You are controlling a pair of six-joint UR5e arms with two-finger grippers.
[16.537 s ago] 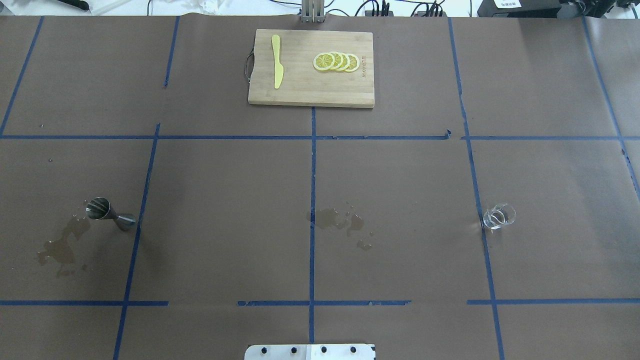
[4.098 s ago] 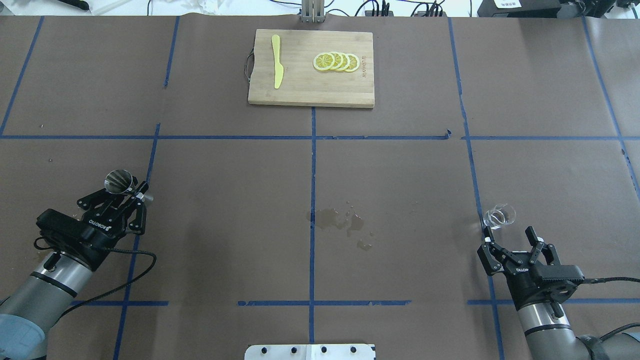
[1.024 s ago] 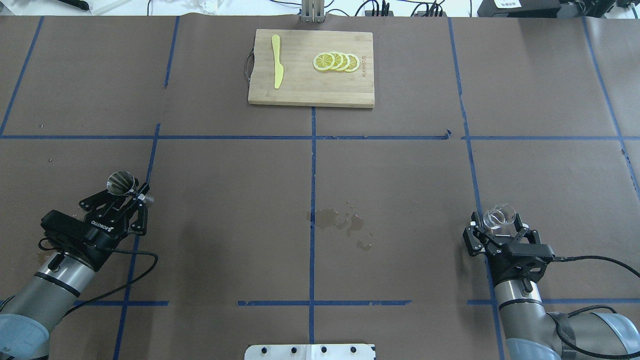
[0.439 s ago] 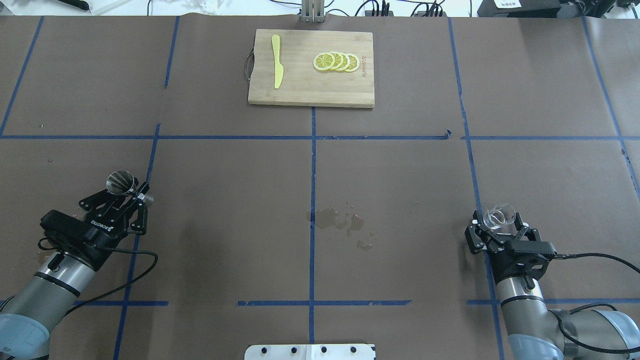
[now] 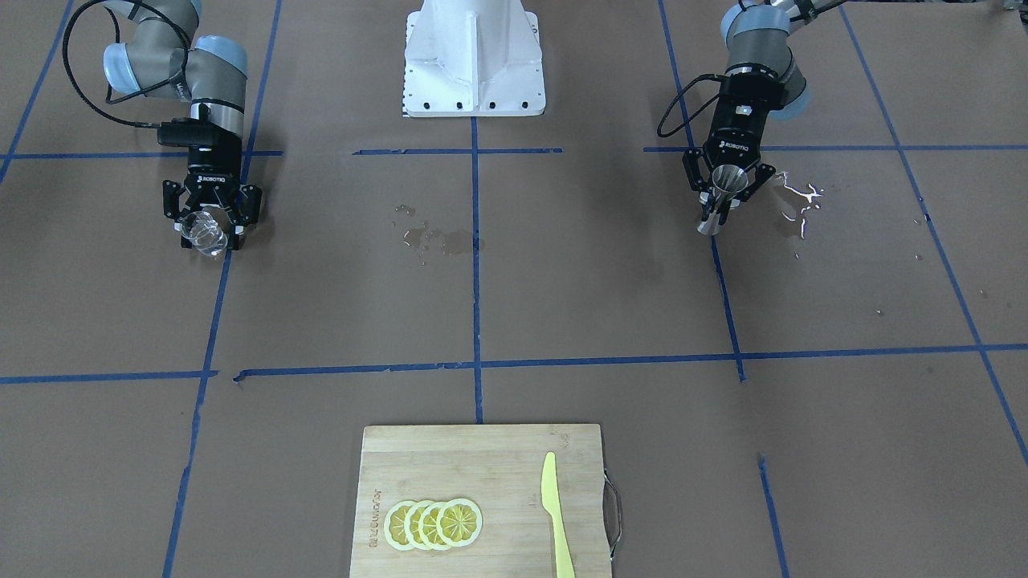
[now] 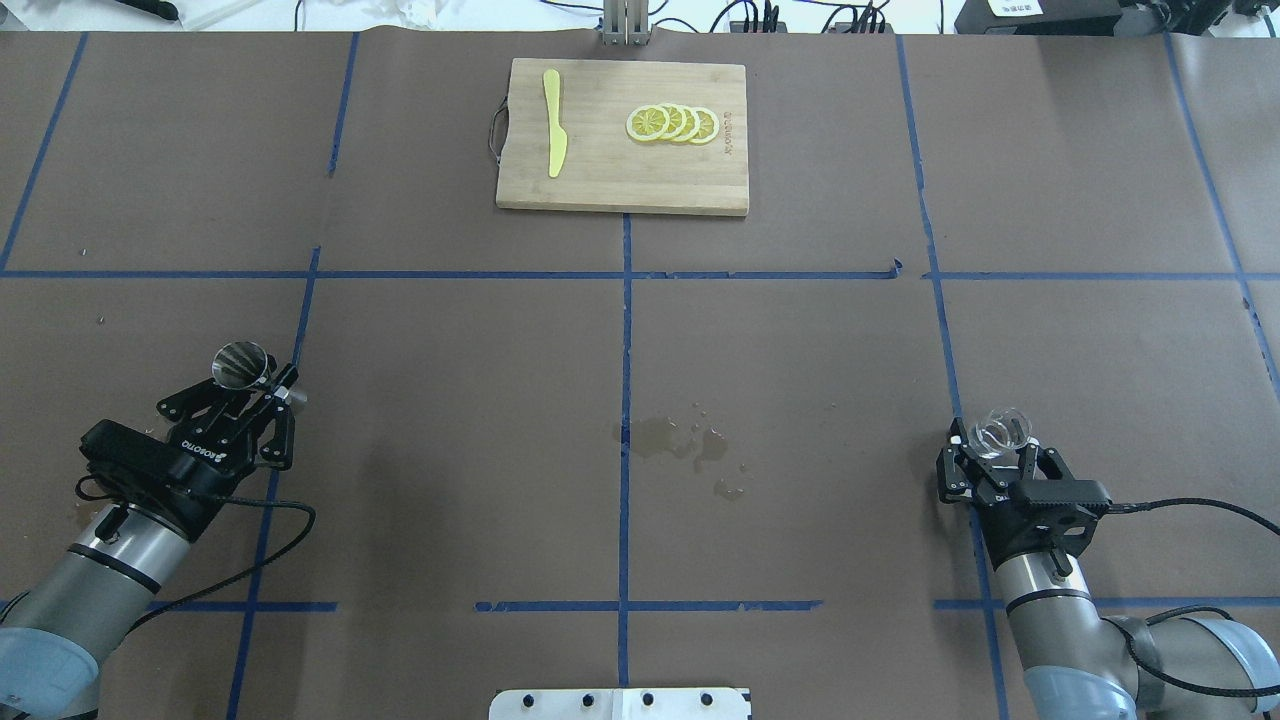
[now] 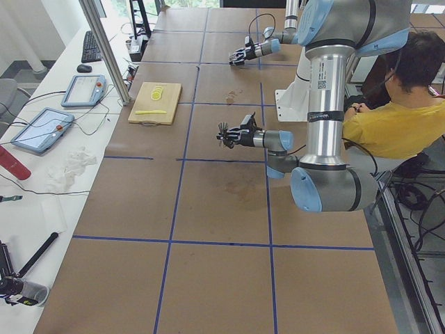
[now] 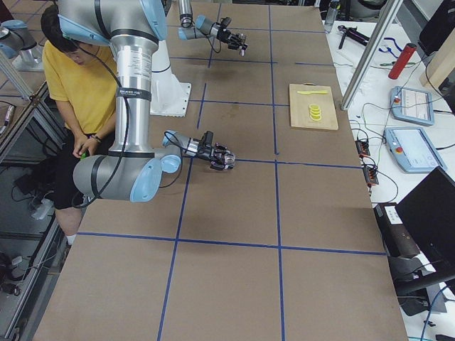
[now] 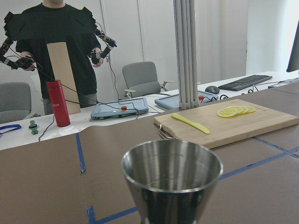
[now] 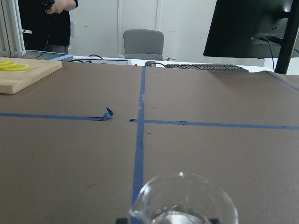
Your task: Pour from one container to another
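The steel jigger (image 6: 240,362) stands upright with its mouth open to the top, held at its waist by my left gripper (image 6: 252,390), which is shut on it near the table's left side. In the front-facing view the jigger (image 5: 727,181) sits in that gripper (image 5: 720,201) well above the paper. Its empty bowl (image 9: 172,172) shows at the bottom middle of the left wrist view. The clear glass cup (image 6: 1002,430) stands on the right, with my right gripper (image 6: 998,452) closing on its sides. The cup (image 10: 184,200) holds a little clear liquid.
A wooden cutting board (image 6: 620,185) with lemon slices (image 6: 672,123) and a yellow knife (image 6: 553,122) lies at the far middle. Wet spills mark the paper at the centre (image 6: 680,440) and beside the left gripper (image 5: 797,201). A seated person (image 7: 389,125) is behind the robot.
My right gripper's fingers have drawn in around the glass cup over the last second. The left gripper keeps the jigger where it was.
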